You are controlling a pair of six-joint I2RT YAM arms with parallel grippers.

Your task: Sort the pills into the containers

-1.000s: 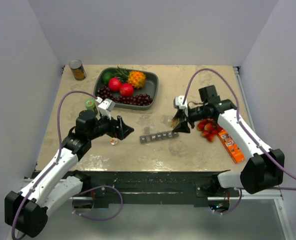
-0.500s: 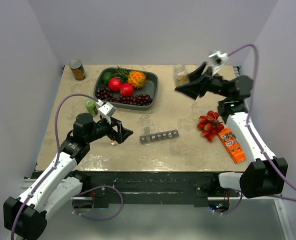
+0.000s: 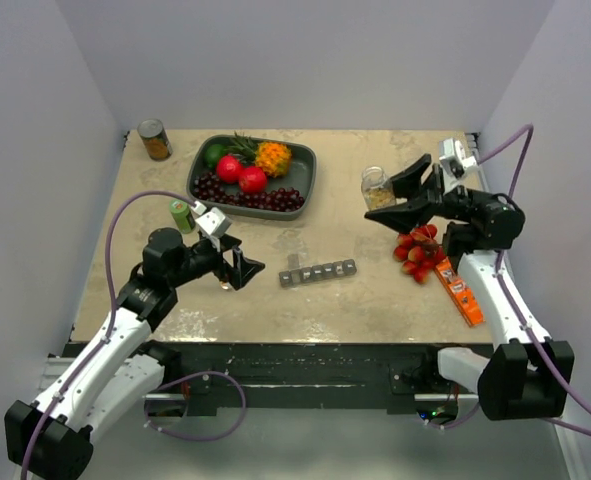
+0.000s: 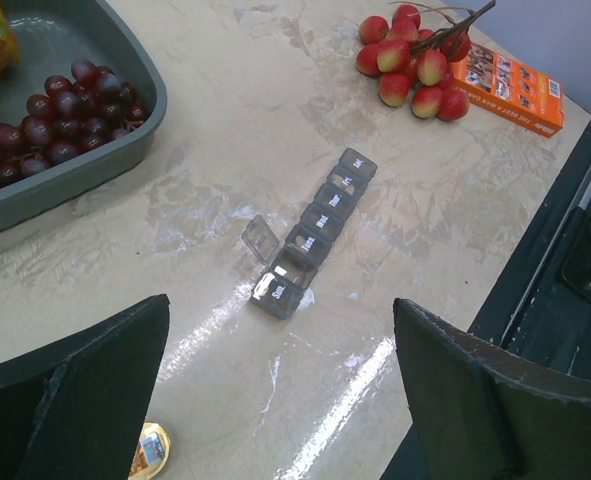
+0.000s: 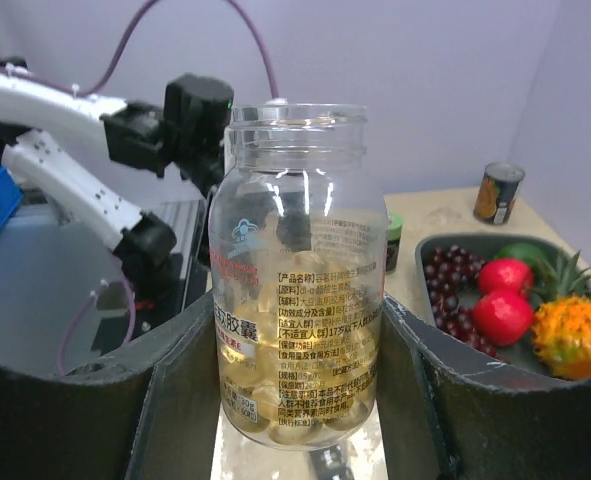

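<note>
The containers, a grey strip of lidded compartments (image 3: 318, 272), lie mid-table; in the left wrist view (image 4: 313, 235) one lid near the "Sun" end stands open. My right gripper (image 3: 390, 200) is shut on a clear, uncapped pill bottle (image 3: 377, 188) and holds it upright, back right of the strip. The right wrist view shows the bottle (image 5: 300, 280) about a third full of yellow softgel pills, held between both fingers. My left gripper (image 3: 240, 268) is open and empty, well above the table just left of the strip. A small gold cap (image 4: 147, 452) lies by its left finger.
A dark grey tray (image 3: 306, 160) of fruit stands at the back. A tin can (image 3: 154, 140) is at the back left and a small green bottle (image 3: 181, 214) is by the left arm. Red lychees (image 3: 420, 250) and an orange box (image 3: 458, 290) lie at the right.
My right gripper rose with the bottle from the strip's right end to the back right, then lowered a little with the bottle upright. My left gripper barely shifted.
</note>
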